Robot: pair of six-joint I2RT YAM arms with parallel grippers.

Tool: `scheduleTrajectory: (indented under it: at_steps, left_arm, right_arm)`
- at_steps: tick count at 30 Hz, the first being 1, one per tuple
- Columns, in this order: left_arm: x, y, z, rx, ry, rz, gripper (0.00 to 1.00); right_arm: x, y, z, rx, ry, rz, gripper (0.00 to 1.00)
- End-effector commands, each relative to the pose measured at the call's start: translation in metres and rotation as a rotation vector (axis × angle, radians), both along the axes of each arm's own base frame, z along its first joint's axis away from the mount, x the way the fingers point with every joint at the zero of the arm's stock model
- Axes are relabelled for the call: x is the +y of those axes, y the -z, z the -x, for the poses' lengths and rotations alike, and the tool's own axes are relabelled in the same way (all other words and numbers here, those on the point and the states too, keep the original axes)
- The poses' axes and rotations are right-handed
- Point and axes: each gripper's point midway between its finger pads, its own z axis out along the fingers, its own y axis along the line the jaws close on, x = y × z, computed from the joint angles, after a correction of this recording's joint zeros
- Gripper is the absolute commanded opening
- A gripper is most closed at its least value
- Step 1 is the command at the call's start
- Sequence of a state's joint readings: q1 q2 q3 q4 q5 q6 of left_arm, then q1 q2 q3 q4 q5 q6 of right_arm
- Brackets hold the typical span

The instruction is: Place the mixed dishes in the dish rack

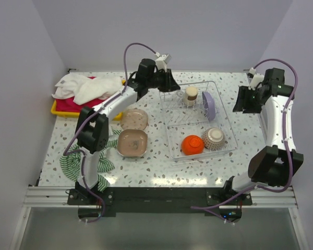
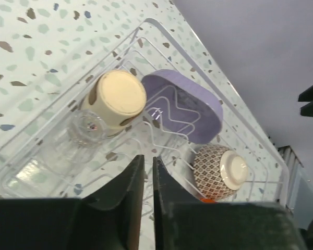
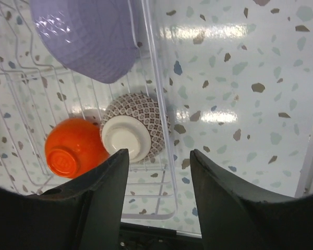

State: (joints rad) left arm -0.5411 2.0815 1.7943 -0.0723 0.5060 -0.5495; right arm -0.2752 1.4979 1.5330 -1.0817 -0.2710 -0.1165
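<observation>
Tan plates [image 1: 134, 119] are left unloaded beside the dish rack [image 1: 173, 136]. Over it the left gripper [image 2: 148, 159] is closed and the right gripper [image 3: 159, 153] parted. A plate must be grasped next.

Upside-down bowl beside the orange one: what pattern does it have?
Patterned bowl: small brown-and-white lattice, cream foot; clearest in the right wrist view.

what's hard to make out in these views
Orange bowl, left wrist view: only a sliver shows below the patterned bowl, cut off by the left end effector.
Clear glass, left wrist view: see-through, outline vague beside the cup.
Green striped cloth, top view: partly hidden by the left arm.
</observation>
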Motion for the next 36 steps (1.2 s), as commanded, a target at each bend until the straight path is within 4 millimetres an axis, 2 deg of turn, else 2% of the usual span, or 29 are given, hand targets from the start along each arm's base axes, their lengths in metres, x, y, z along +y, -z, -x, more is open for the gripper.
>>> scheduleTrajectory:
  at_steps: [1,2,3,5,6,7,8,9,10,11,12,14,15,16,18,19,21,23,24,26,27,32,36]
  left_arm:
    - [0.019,-0.003,-0.008,-0.286,0.158,-0.173,0.06]
    - [0.027,-0.005,-0.010,-0.303,0.163,-0.183,0.00]
    - [0.034,-0.010,-0.003,-0.312,0.170,-0.194,0.00]
    - [0.050,-0.015,0.001,-0.353,0.163,-0.239,0.00]
    - [0.064,-0.017,0.014,-0.348,0.163,-0.273,0.01]
    - [0.073,-0.017,0.020,-0.405,0.195,-0.325,0.06]
    - [0.080,-0.017,0.029,-0.421,0.221,-0.355,0.21]
    - [0.093,-0.016,0.053,-0.399,0.269,-0.397,0.28]
    - [0.101,-0.014,0.063,-0.444,0.332,-0.451,0.33]
    - [0.110,-0.010,0.074,-0.437,0.368,-0.490,0.43]
    - [0.125,0.000,0.097,-0.368,0.416,-0.544,0.46]
    - [0.148,0.012,0.109,-0.350,0.458,-0.639,0.51]
    - [0.162,0.023,0.135,-0.279,0.529,-0.671,0.53]
    - [0.169,0.027,0.146,-0.325,0.622,-0.697,0.54]
    - [0.185,0.032,0.176,-0.320,0.694,-0.717,0.56]
    - [0.189,0.034,0.182,-0.365,0.743,-0.732,0.56]
    - [0.200,0.042,0.201,-0.387,0.787,-0.762,0.57]
    - [0.209,0.056,0.206,-0.413,0.823,-0.831,0.58]
    - [0.218,0.073,0.216,-0.388,0.846,-0.870,0.58]
    - [0.219,0.088,0.223,-0.394,0.877,-0.892,0.59]
    - [0.223,0.102,0.230,-0.369,0.895,-0.908,0.60]
    - [0.213,0.128,0.237,-0.366,0.897,-0.928,0.60]
    - [0.215,0.142,0.236,-0.350,0.894,-0.948,0.60]
  right_arm:
    - [0.017,-0.038,-0.020,-0.139,-0.012,-0.091,0.45]
    - [0.020,-0.039,-0.021,-0.142,-0.020,-0.111,0.38]
    - [0.023,-0.040,-0.022,-0.147,-0.028,-0.126,0.35]
    - [0.032,-0.042,-0.022,-0.155,-0.043,-0.176,0.34]
    - [0.034,-0.042,-0.023,-0.158,-0.048,-0.189,0.34]
    - [0.037,-0.042,-0.023,-0.158,-0.057,-0.208,0.36]
    - [0.043,-0.045,-0.023,-0.165,-0.078,-0.239,0.42]
    - [0.048,-0.048,-0.022,-0.173,-0.097,-0.259,0.45]
    - [0.051,-0.051,-0.022,-0.185,-0.123,-0.267,0.48]
    - [0.055,-0.055,-0.021,-0.195,-0.144,-0.278,0.55]
    - [0.066,-0.060,-0.018,-0.199,-0.189,-0.318,0.58]
    - [0.082,-0.068,-0.016,-0.218,-0.274,-0.338,0.65]
    - [0.092,-0.073,-0.014,-0.228,-0.312,-0.365,0.66]
    - [0.104,-0.076,-0.013,-0.239,-0.365,-0.372,0.68]
    - [0.119,-0.078,-0.011,-0.251,-0.432,-0.356,0.70]
    - [0.129,-0.077,-0.010,-0.256,-0.479,-0.316,0.70]
    - [0.137,-0.079,-0.012,-0.274,-0.509,-0.302,0.71]
    - [0.143,-0.082,-0.013,-0.272,-0.517,-0.340,0.72]
    - [0.143,-0.083,-0.014,-0.273,-0.517,-0.347,0.72]
    - [0.144,-0.082,-0.015,-0.266,-0.512,-0.353,0.72]
    - [0.144,-0.079,-0.014,-0.263,-0.511,-0.353,0.72]
    - [0.147,-0.074,-0.006,-0.247,-0.517,-0.373,0.72]
    - [0.147,-0.074,0.002,-0.253,-0.516,-0.376,0.72]
